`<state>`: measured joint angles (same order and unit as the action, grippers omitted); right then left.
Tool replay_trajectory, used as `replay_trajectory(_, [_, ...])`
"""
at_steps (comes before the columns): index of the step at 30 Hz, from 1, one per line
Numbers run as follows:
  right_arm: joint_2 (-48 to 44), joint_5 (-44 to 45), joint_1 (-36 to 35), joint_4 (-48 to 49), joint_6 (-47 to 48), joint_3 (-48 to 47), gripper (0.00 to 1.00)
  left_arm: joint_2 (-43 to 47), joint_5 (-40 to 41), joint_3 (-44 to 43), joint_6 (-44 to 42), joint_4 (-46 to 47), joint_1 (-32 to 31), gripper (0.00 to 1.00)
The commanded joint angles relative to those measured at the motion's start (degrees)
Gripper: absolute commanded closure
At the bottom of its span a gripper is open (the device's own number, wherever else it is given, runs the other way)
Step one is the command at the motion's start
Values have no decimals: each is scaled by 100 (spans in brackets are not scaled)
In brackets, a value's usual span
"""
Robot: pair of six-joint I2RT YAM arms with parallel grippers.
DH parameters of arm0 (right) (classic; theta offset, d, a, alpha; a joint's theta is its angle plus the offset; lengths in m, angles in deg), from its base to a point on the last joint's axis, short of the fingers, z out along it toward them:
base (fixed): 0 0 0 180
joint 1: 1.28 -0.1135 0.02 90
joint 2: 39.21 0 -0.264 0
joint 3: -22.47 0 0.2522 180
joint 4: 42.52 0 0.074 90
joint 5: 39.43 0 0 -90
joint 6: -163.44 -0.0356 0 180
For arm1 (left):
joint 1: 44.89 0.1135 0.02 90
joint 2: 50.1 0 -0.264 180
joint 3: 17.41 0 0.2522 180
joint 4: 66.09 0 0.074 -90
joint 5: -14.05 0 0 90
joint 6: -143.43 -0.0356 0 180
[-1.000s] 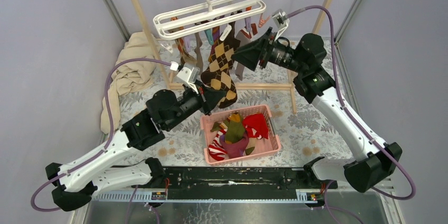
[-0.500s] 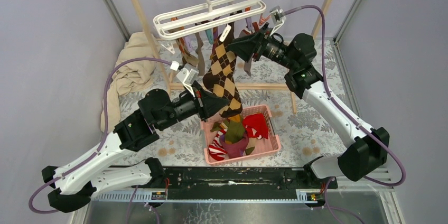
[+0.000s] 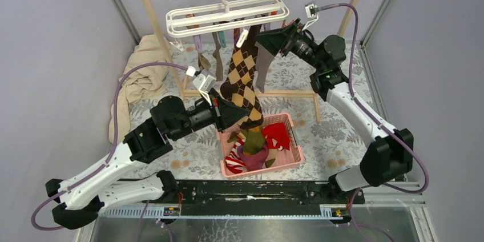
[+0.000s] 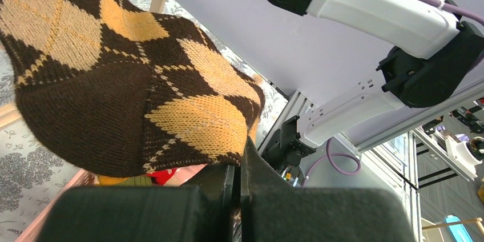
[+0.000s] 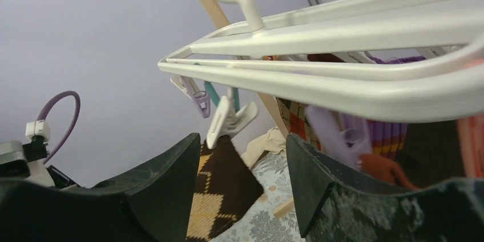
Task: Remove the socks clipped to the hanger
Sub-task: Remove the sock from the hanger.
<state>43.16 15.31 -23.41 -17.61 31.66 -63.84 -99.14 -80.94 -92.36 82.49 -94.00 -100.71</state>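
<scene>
While your left gripper point(image 3: 245, 116) pinched the lower end of the argyle sock point(image 3: 243, 73), which hung above it, your right gripper point(image 5: 242, 150) was spread just under the hanger point(image 5: 365, 42), 1 white clip point(image 5: 228, 120) before it.

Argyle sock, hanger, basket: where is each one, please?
Argyle sock point(image 3: 242, 76): top view, its middle part.
Hanger point(image 3: 227, 12): top view, its hook base.
Basket point(image 3: 296, 139): top view, its right rim.

brown-and-tan argyle sock point(image 3: 242, 85), white hanger point(image 3: 227, 12), pink basket point(image 3: 296, 142)
</scene>
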Motion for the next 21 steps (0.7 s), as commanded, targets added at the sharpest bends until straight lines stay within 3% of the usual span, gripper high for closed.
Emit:
replay_trajectory(1, [313, -282, 64, 875, -655, -227, 36, -58, -204, -110, 55, 97, 33, 100])
replay_trajectory(9, [517, -266, 60, 1336, -1076, -190, 36, -159, -330, -90, 109, 211, 31, 100])
replay_trajectory(21, [94, -50, 51, 894, -782, 31, 36, -121, -276, -12, 116, 224, 35, 100])
